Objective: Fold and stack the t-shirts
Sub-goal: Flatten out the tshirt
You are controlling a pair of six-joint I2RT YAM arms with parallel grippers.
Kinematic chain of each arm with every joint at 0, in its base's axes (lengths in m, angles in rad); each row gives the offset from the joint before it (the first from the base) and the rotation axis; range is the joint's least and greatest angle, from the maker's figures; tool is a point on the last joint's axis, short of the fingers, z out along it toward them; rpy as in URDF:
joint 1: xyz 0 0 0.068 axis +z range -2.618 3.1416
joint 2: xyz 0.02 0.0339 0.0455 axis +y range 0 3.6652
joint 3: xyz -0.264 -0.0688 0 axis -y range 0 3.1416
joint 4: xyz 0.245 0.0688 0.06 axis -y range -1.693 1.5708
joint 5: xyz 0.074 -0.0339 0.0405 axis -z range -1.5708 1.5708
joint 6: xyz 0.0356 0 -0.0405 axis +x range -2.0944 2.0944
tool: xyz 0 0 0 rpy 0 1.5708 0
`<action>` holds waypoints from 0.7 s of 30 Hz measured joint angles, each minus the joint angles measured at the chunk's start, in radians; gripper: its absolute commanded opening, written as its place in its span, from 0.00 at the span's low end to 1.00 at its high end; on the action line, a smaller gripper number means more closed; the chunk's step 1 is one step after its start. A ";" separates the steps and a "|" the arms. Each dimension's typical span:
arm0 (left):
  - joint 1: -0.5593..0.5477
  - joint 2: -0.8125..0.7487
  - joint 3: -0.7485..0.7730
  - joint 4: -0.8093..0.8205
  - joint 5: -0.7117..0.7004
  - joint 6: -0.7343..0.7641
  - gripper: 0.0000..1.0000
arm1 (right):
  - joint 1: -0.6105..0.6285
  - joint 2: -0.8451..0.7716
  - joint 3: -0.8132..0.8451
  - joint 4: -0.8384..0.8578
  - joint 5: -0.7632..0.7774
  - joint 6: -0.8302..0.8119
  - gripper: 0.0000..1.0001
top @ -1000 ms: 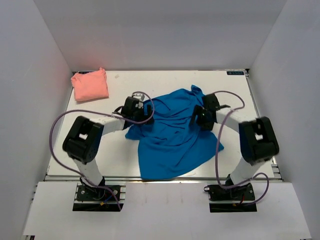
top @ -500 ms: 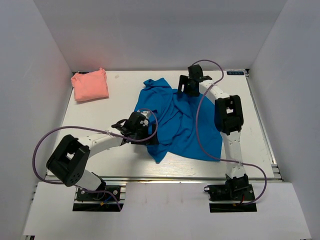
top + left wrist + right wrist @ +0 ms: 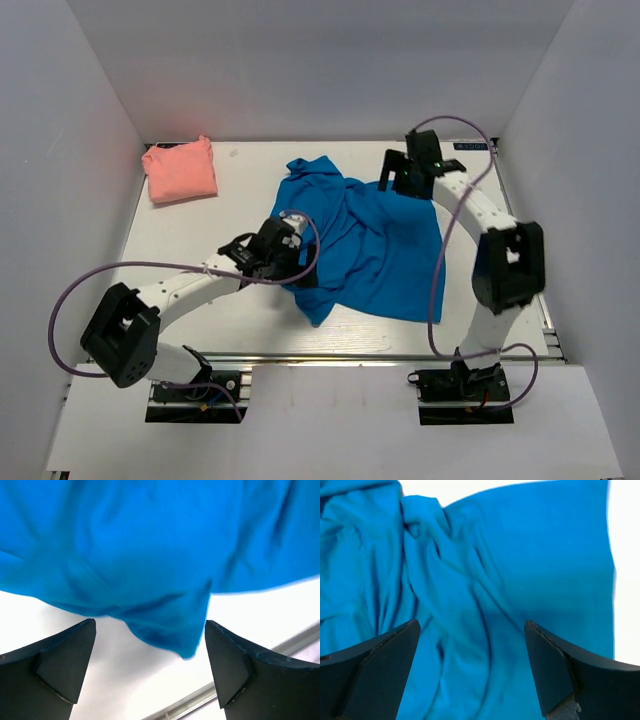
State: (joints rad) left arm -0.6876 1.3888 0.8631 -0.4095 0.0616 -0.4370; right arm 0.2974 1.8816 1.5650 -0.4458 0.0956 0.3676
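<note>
Over on the far left, the pink t-shirt is seen as a small squarish bundle, parked in the back corner of the table, well apart from the left gripper and off to its outer side. Next, the left gripper is found low over the table, right at the near left edge of the blue t-shirt. In its wrist view the left gripper is shown spread wide, with nothing clamped. The blue t-shirt is draped just ahead of the fingertips, a rumpled corner of it drooping between the two tips, and white table is seen beneath. Across the middle, the blue t-shirt is laid out unfolded and creased, bunched into ridges on the side nearer the left gripper and smoother towards the right gripper. That right gripper is reached out to the far edge of the blue cloth, above its back right corner. In its own wrist view the right gripper is likewise seen spread wide and holding nothing. The blue t-shirt fills the space beyond its fingertips, with deep folds to one side and a flat panel to the other.
</note>
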 measured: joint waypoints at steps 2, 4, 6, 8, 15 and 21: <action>-0.035 -0.013 -0.023 -0.006 0.016 0.007 1.00 | -0.009 -0.109 -0.115 0.010 0.012 0.034 0.90; -0.071 -0.023 -0.061 -0.008 0.037 0.011 1.00 | -0.016 -0.214 -0.244 0.026 0.026 0.064 0.90; -0.111 -0.023 -0.099 -0.009 0.055 0.010 1.00 | -0.023 -0.309 -0.369 0.021 0.043 0.092 0.90; -0.147 -0.014 -0.126 -0.009 0.066 0.006 0.96 | -0.026 -0.389 -0.473 0.017 0.055 0.118 0.90; -0.211 0.063 -0.137 0.050 0.051 -0.022 0.83 | -0.027 -0.620 -0.745 -0.015 0.067 0.184 0.90; -0.218 0.097 -0.137 0.123 -0.003 -0.048 0.24 | -0.027 -0.735 -0.897 -0.053 0.074 0.233 0.90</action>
State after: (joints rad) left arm -0.9058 1.4857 0.7265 -0.2867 0.0582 -0.4850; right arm 0.2707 1.1465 0.6682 -0.4992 0.1696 0.6003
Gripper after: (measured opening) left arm 0.524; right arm 0.905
